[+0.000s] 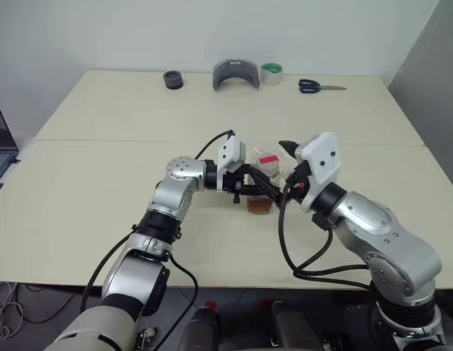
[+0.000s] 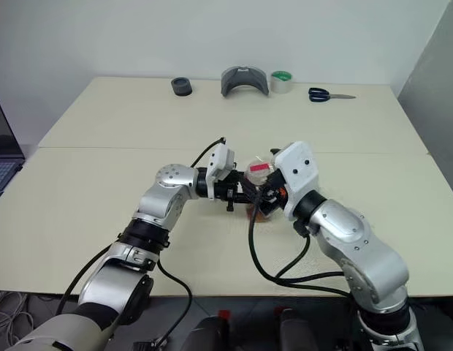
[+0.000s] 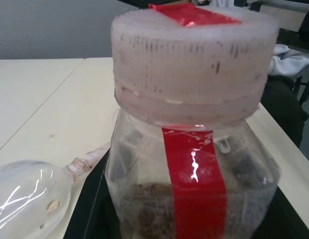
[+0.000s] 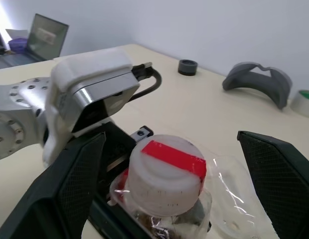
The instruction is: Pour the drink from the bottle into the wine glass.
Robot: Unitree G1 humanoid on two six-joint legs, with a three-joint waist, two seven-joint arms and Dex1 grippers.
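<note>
Left end effector (image 1: 257,184) clamped on bottle (image 3: 192,149), right end effector (image 4: 169,184) spread wide, wine glass (image 3: 30,196) alongside

We see our left claw (image 1: 250,184) clamped on the bottle (image 1: 264,183) at mid-table (image 1: 102,175), our right claw (image 1: 287,150) spread just beside it. Scissors (image 1: 320,86) and tape (image 1: 271,73) lie far back.

No lettering, brand, number or sign can be read anywhere. The bottle (image 3: 194,164) carries a plain red strip down its side and a red patch on its white cap (image 4: 167,172), both without print.
</note>
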